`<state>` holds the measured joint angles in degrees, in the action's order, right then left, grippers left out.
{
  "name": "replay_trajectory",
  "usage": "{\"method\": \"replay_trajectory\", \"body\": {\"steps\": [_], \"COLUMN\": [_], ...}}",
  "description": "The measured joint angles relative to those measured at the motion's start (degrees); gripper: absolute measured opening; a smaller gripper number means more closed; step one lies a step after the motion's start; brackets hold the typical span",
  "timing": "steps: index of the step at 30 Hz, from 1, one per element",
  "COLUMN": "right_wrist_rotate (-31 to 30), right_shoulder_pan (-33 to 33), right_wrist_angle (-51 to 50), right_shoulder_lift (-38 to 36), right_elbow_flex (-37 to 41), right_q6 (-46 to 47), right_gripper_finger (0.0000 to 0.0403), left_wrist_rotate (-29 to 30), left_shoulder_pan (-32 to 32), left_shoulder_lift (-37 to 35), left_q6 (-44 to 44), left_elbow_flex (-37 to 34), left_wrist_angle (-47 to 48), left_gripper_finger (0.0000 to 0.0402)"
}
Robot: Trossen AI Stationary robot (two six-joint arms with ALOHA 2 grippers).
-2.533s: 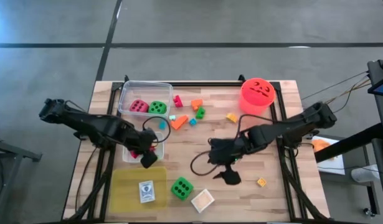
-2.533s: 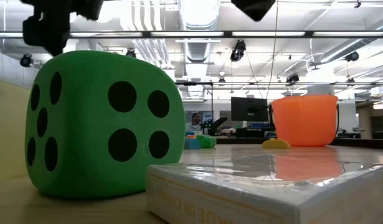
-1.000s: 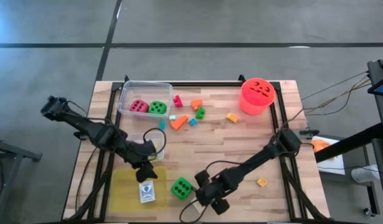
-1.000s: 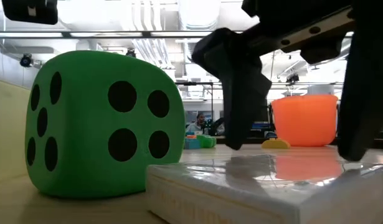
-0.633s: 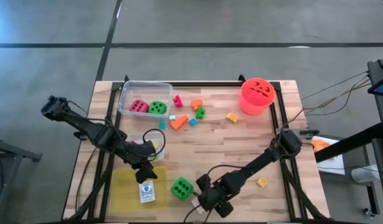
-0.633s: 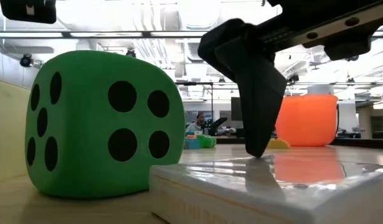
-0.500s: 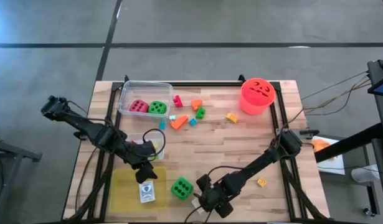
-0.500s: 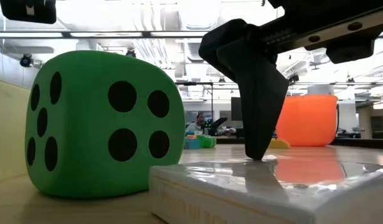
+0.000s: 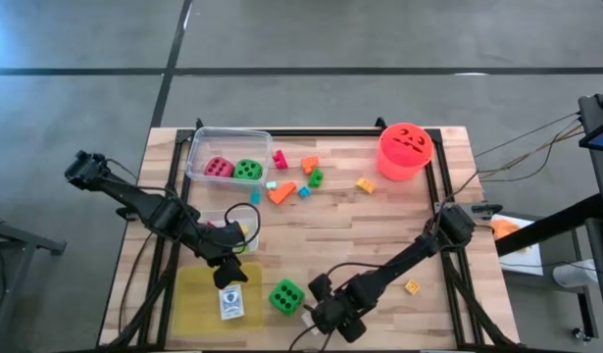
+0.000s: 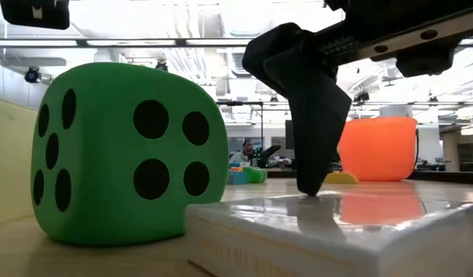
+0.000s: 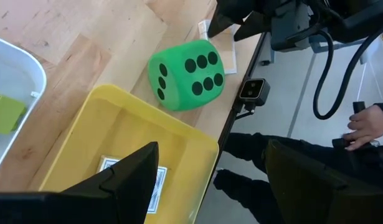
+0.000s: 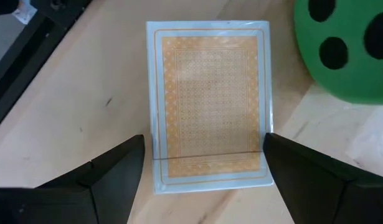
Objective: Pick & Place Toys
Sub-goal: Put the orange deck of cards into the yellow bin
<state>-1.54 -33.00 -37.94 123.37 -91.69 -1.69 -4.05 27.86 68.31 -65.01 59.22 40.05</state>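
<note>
The right gripper (image 12: 203, 171), fingers wide astride the card pack (image 12: 208, 106) at the worktop's near edge, should close squarely on its long sides, clear of the green die (image 12: 353, 46).

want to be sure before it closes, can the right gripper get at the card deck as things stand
Probably yes. The right gripper is open, one finger on either side of the card deck, which lies flat near the table edge. The green die sits close beside it but not between the fingers.

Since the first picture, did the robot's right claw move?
Yes. The right gripper moved from the table's middle toward its near edge, past the green die, and now straddles the card deck, fingers open.
</note>
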Motion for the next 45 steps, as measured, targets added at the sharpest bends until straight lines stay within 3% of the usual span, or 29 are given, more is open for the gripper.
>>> {"method": "replay_trajectory", "body": {"steps": [23,31,45], "right_wrist_rotate": [0.0,0.3,-0.6], "right_shoulder_pan": [0.0,0.0,0.0], "right_wrist_angle": [-7.0,-6.9,-3.8], "right_shoulder_lift": [-0.2,-0.2,-0.1], "right_elbow_flex": [-4.6,-4.6,-4.5], "right_q6": [4.2,3.2,7.7], "right_gripper_finger": [0.0326,0.0394,0.0374], "left_wrist_rotate": [0.2,0.2,0.7], "left_shoulder_pan": [0.0,0.0,0.0], "left_shoulder_lift": [0.0,0.0,0.0], "left_q6": [1.1,1.1,0.9], "left_elbow_flex": [0.0,0.0,0.0], "left_wrist_angle": [0.0,0.0,0.0], "left_gripper_finger": [0.028,0.028,0.0281]}}
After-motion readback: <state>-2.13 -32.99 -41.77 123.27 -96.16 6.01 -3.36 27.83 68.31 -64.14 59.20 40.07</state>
